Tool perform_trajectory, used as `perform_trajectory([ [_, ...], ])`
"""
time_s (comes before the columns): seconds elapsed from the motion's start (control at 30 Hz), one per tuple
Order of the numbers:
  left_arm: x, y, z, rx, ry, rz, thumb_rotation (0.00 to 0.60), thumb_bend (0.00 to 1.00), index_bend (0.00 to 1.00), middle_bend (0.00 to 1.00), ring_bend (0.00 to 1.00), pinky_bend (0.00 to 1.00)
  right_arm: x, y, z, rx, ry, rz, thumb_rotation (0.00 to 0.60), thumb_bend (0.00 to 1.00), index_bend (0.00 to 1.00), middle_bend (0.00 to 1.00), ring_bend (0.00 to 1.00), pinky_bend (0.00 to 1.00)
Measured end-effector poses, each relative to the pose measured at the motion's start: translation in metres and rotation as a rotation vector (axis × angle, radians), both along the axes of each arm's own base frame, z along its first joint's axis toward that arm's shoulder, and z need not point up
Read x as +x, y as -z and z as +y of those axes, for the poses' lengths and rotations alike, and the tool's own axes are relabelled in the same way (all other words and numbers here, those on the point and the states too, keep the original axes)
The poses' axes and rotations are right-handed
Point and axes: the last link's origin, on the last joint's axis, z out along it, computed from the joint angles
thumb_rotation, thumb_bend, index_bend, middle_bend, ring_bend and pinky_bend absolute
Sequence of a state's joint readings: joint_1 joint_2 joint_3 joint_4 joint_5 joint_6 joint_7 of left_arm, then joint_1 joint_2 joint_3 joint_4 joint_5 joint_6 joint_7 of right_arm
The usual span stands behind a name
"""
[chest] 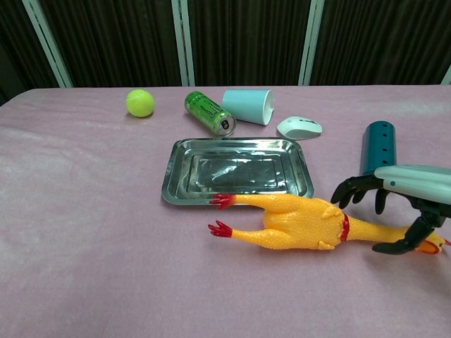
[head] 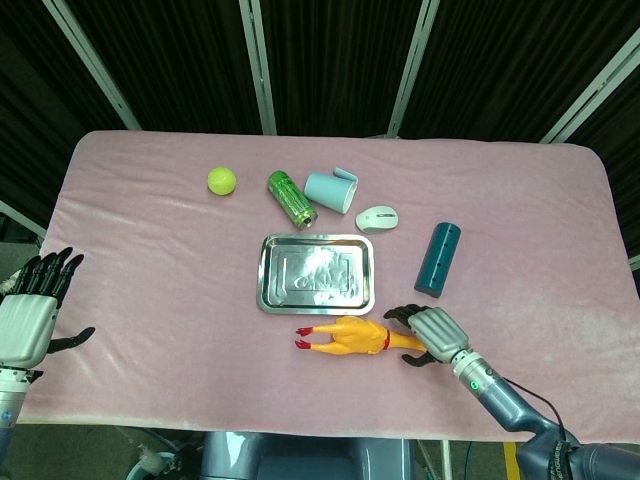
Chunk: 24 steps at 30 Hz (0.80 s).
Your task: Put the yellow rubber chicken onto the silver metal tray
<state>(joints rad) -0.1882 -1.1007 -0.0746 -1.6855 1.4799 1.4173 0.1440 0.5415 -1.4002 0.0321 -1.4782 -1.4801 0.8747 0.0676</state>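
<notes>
The yellow rubber chicken [chest: 303, 223] lies on the pink tablecloth [chest: 84, 211] at lower centre, just below the silver metal tray [chest: 237, 171]. The right hand [chest: 394, 201] arches over its neck, fingers [chest: 352, 187] spread and gripping nothing. At the lower left of the head view the left hand [head: 28, 320] hangs with fingers apart and holds nothing.

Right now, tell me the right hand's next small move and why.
Probably close the right hand around the neck of the yellow rubber chicken: its fingers arch open over the neck, gripping nothing yet, and the chicken lies on the cloth beside the silver metal tray.
</notes>
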Motion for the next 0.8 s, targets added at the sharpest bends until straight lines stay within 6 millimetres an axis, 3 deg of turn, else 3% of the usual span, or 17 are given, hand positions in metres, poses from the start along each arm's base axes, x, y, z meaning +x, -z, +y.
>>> perform_trajectory([
  [0.57,-0.0009,0.0020,0.0025,-0.008,0.004,-0.002,0.600,0.07,0.00,0.00,0.00,0.00,-0.0081,0.0091,-0.0050,-0.022,0.031,-0.040,0.600,0.29,0.52,0.42,0.41,0.55],
  [0.8,-0.0013,0.0025,0.0006,-0.006,0.004,-0.004,0.600,0.07,0.00,0.00,0.00,0.00,-0.0068,0.0097,-0.0050,-0.018,0.021,-0.067,0.600,0.52,0.59,0.48,0.48,0.65],
])
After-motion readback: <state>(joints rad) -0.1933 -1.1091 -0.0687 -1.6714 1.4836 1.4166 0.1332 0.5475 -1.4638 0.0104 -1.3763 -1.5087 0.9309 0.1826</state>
